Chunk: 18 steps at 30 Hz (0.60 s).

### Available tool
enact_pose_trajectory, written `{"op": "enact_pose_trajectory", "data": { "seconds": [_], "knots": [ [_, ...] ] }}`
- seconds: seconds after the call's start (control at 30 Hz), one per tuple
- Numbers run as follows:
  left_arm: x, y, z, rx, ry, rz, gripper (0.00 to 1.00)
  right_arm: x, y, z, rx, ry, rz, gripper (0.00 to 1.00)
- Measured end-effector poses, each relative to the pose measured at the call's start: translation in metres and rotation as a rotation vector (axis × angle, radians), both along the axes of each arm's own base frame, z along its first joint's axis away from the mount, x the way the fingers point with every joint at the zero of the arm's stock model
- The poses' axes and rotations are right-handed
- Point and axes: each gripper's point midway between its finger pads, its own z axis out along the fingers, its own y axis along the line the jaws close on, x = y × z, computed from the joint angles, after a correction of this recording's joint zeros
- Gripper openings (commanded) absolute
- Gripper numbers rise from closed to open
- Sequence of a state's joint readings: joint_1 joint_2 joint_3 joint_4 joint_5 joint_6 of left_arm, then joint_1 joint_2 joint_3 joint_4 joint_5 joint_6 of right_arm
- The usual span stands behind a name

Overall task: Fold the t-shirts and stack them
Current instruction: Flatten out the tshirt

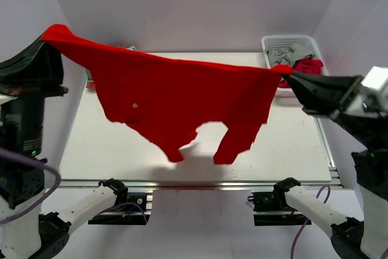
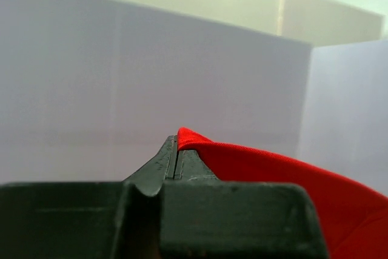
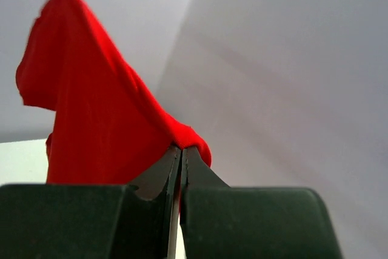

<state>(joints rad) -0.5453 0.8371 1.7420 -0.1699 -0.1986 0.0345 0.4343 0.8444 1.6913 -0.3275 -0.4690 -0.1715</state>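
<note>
A bright red t-shirt (image 1: pixel 176 98) hangs stretched in the air above the table, held by two corners. My left gripper (image 1: pixel 50 39) is shut on its left corner, high at the left; in the left wrist view the gripper (image 2: pixel 176 141) pinches the red cloth (image 2: pixel 291 180). My right gripper (image 1: pixel 286 76) is shut on the right corner; in the right wrist view the gripper (image 3: pixel 182 148) holds the red cloth (image 3: pixel 91 119). The shirt's lower edge and sleeves dangle above the table. More shirts, grey (image 1: pixel 282 57) and crimson (image 1: pixel 309 66), lie in a basket.
A white basket (image 1: pixel 290 42) stands at the table's back right corner. A teal thing (image 1: pixel 90 77) peeks out behind the red shirt at the back left. The white table (image 1: pixel 291 150) has a metal front rail. White walls enclose the sides and back.
</note>
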Motion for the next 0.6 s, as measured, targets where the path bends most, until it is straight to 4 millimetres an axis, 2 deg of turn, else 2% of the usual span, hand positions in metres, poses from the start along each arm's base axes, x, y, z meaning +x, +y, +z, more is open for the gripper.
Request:
{"op": "enact_pose_trajectory", "data": {
  "seconds": [0.07, 0.13, 0.2, 0.3, 0.37, 0.43, 0.53, 0.6],
  "knots": [
    [-0.017, 0.002, 0.011, 0.011, -0.039, -0.026, 0.0, -0.024, -0.002, 0.007, 0.001, -0.052, 0.045, 0.0],
    [-0.029, 0.003, 0.019, 0.02, -0.069, -0.047, 0.0, -0.038, -0.004, 0.013, 0.003, -0.094, 0.074, 0.0],
    [-0.033, 0.004, 0.021, 0.024, -0.081, -0.054, 0.0, -0.04, -0.003, 0.015, 0.008, -0.115, 0.083, 0.0],
    [-0.02, 0.001, 0.017, 0.025, -0.058, -0.033, 0.0, -0.022, 0.005, 0.001, 0.003, -0.089, 0.084, 0.0],
    [0.004, -0.004, 0.006, 0.024, -0.015, 0.01, 0.0, 0.003, 0.015, -0.02, -0.012, -0.028, 0.077, 0.0],
    [0.039, -0.009, -0.012, 0.016, 0.052, 0.073, 0.0, 0.038, 0.027, -0.047, -0.027, 0.058, 0.057, 0.0],
    [0.114, -0.025, -0.058, 0.022, 0.203, 0.199, 0.0, 0.101, 0.044, -0.095, -0.047, 0.206, -0.01, 0.0],
    [0.172, -0.041, -0.106, 0.054, 0.327, 0.29, 0.0, 0.15, 0.053, -0.138, -0.06, 0.329, -0.088, 0.0]
  ]
}}
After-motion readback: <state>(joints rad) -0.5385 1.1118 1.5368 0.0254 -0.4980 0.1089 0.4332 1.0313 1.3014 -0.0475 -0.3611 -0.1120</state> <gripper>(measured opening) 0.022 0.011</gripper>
